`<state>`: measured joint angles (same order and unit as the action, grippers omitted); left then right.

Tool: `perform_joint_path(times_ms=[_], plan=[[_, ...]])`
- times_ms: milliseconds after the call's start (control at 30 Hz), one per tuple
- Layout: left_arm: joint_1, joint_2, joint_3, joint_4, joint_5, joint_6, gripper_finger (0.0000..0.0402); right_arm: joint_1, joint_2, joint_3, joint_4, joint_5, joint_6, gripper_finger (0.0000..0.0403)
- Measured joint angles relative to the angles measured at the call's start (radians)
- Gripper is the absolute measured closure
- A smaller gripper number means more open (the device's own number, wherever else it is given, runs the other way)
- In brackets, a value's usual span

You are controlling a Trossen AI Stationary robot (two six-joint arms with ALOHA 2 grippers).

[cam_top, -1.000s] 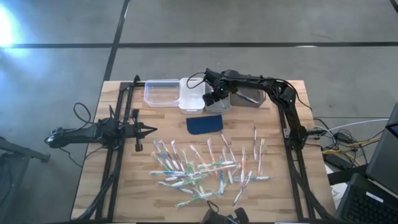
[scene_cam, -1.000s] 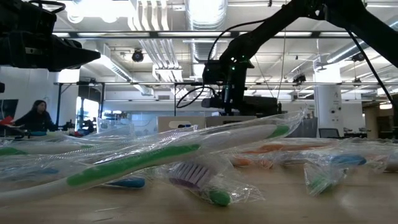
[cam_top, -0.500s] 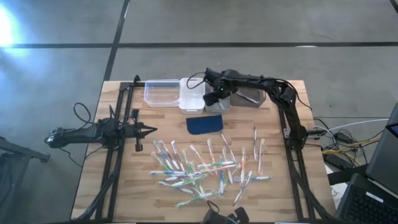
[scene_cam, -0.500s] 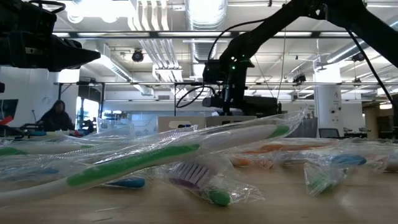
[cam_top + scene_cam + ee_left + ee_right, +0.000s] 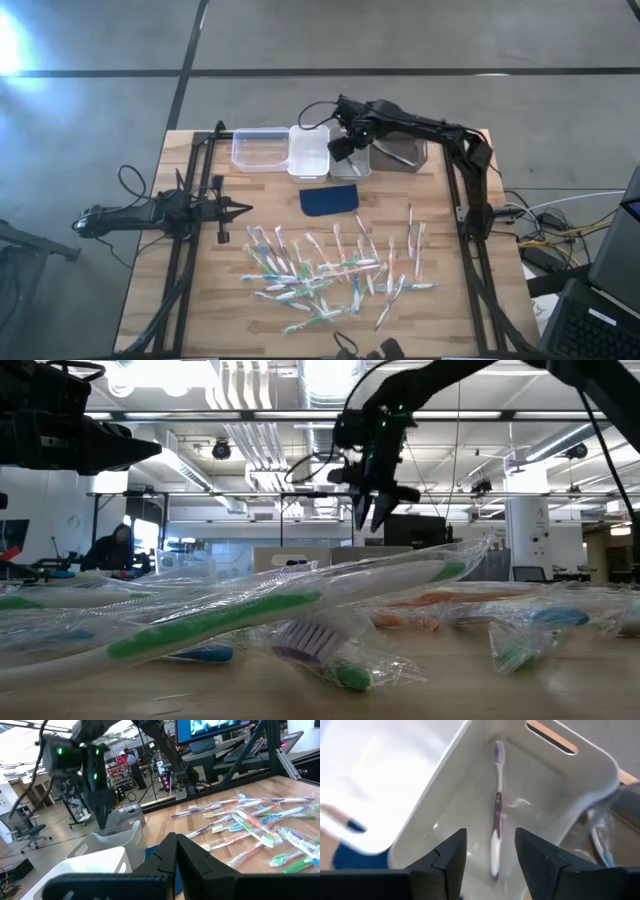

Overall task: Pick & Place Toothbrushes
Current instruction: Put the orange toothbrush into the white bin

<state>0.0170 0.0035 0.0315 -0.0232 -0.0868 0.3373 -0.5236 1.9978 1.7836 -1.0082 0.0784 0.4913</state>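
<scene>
The right gripper hangs over the row of bins at the table's far edge, its two fingers spread apart with nothing between them, directly above a light grey bin on whose floor one purple-accented toothbrush lies lengthwise, free of the fingers and clear of the bin's walls. In the low view this gripper is well above the tabletop, with open air under its tips. Taking the dark blue pad as landmark: the grey bin sits just beyond it toward the far edge, a white bin touches that bin's left side, a clear bin comes next to the left, and a darker grey bin stands to the right under the right arm. The remaining toothbrushes lie scattered in wrappers on the near side of the pad, spreading toward the near edge, with a bare strip of wood between pad and pile. The left gripper rests well to the left of the pad, well above the table's left part, its fingers pressed together and empty, with bare table between it and the pile
</scene>
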Motion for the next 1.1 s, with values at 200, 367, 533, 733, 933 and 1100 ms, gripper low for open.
perform_joint_path(times_ms=[200,367,533,733,933,1100], plan=[[0.001,0.000,0.000,0.000,0.000,0.000,0.0390,0.069,-0.113,-0.020,-0.042,0.013,-0.036,0.0292],[0.001,0.000,0.000,0.000,0.000,0.000,0.0390,0.161,-0.205,-0.041,-0.052,0.130,-0.062,0.0331],[0.001,0.000,0.000,0.000,0.000,0.000,0.0390,0.253,-0.298,-0.083,-0.059,0.214,-0.098,0.0362],[0.001,0.000,0.000,0.000,0.000,0.000,0.0390,0.354,-0.428,-0.201,-0.047,0.215,-0.099,0.0388],[0.000,0.000,0.000,0.000,0.000,0.000,0.0390,0.449,-0.570,-0.384,0.022,0.214,-0.098,0.0394],[0.000,0.000,0.000,0.000,0.000,0.000,0.0390,0.540,-0.689,-0.526,0.065,0.212,-0.001,0.0394]])
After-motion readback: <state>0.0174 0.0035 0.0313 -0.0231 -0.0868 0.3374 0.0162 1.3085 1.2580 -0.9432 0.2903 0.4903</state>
